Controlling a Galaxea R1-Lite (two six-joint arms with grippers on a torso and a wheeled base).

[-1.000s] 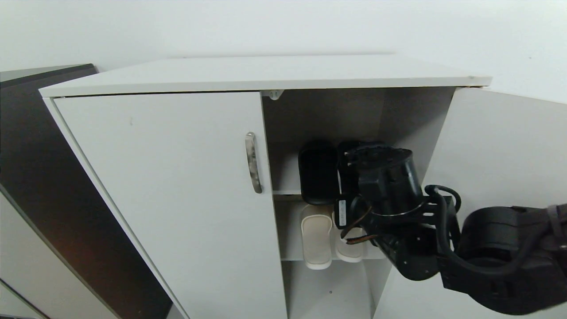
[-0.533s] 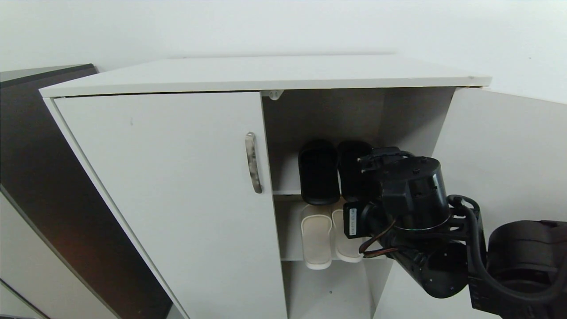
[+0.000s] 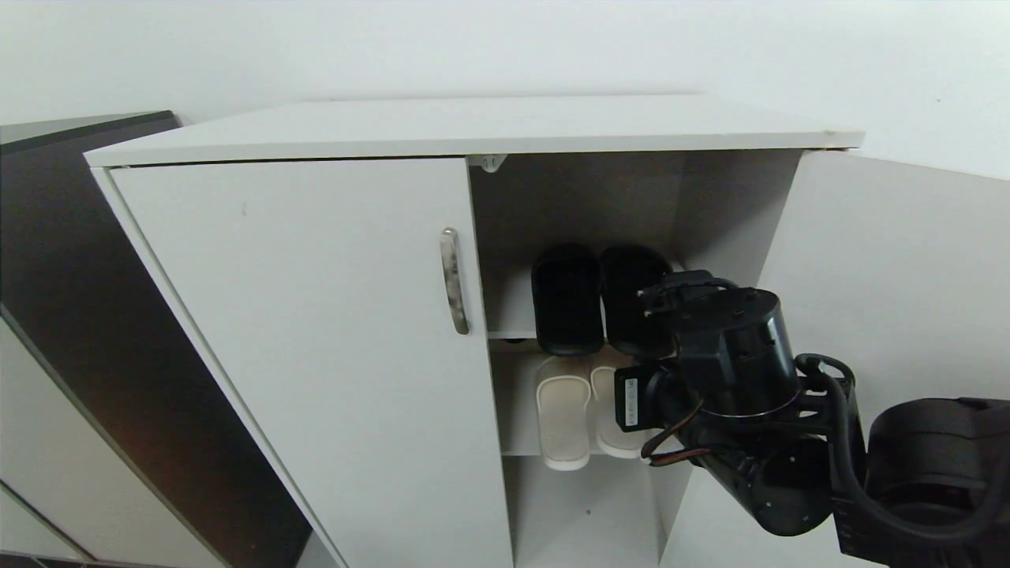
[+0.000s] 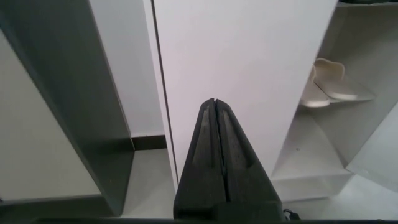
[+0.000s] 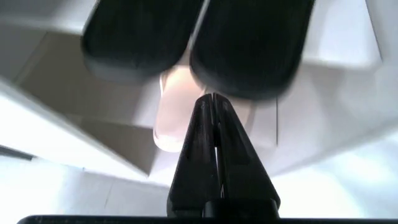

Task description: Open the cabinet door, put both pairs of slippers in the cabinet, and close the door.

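Far L: a dark unit stands beside the cabinet, no part in the job.

L door is shut flush, its handle at the inner edge. L gripper sits low in front of that door, tips pressed together w/ nothing between them. Prob. parked out of the way, since all the work is on the R side.

Centre, in the open R half: black slippers lie side by side on the upper shelf, near ends sticking out a bit past its front edge. White slippers lie on the lower shelf directly below, also overhanging. Both prs are in, so loading looks done.

R gripper hangs just in front of the black pr, aimed at their near ends. Jaws closed, empty.

Far R: R door swung wide open. Closing it is what's left. The R arm is between the opening and the door, so it must clear out and get behind the door first. Overhanging slipper ends could foul the door.
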